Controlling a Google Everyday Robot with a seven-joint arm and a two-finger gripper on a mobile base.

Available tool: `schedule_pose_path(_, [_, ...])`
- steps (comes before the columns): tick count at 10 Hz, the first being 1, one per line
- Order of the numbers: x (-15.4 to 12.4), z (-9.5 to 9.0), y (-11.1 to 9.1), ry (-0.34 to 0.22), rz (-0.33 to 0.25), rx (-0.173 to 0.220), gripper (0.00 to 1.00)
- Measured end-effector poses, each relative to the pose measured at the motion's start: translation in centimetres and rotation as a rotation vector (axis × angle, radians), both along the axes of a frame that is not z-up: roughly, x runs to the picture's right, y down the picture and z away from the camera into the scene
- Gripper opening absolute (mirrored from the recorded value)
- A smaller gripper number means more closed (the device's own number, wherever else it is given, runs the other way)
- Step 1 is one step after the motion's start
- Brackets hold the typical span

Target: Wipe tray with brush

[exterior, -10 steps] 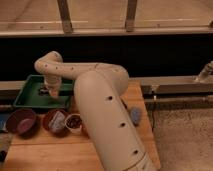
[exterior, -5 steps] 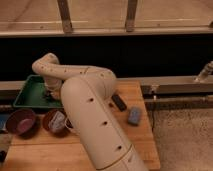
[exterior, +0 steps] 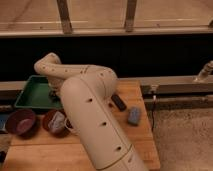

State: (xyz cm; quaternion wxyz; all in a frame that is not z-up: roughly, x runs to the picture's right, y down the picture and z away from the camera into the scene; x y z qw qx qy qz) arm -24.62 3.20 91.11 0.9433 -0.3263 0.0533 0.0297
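Tray (exterior: 31,96): shallow, rectangular, green, with a raised sloping rim. It lay at the far left corner of the wooden table (exterior: 40,155), just behind the two bowls.

Gripper (exterior: 53,93): it hung at the end of the cream arm (exterior: 90,115), low over the right-hand part of the tray. The arm's bulk hid most of it. It was closed; whether it held anything could not be told.

Brush: not made out; the place where it might have lain was covered by the arm and the dark gripper.

Dark-red bowl (exterior: 19,122): round, at the table's left edge, in front of the tray.

Second dark-red bowl (exterior: 56,121): just beside the first, with something pale inside, partly hidden by the arm.

Black rectangular block (exterior: 118,102): flat on the table, right of the arm, lying at an angle.

Blue-grey sponge (exterior: 134,116): near the block, closer to the table's right edge, apart from it.

Grey floor (exterior: 185,135): beyond the table's right edge.

Backdrop: a dark band ran behind the table, with pale upright posts (exterior: 64,16) above it.
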Motion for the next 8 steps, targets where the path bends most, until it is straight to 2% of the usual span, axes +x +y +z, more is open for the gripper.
schedule_pose_path(2, [1.4,0.6,-1.7,0.031,0.016,0.020,0.00])
schedule_pose_path(4, [1.7,1.9,-2.8,0.032,0.023,0.014,0.00])
schedule_pose_path(6, [1.0,3.7,-2.8,-0.002,0.053,0.003,0.00])
schedule_pose_path(8, [-0.2,3.9,-3.0,-0.055,0.069,0.004,0.00])
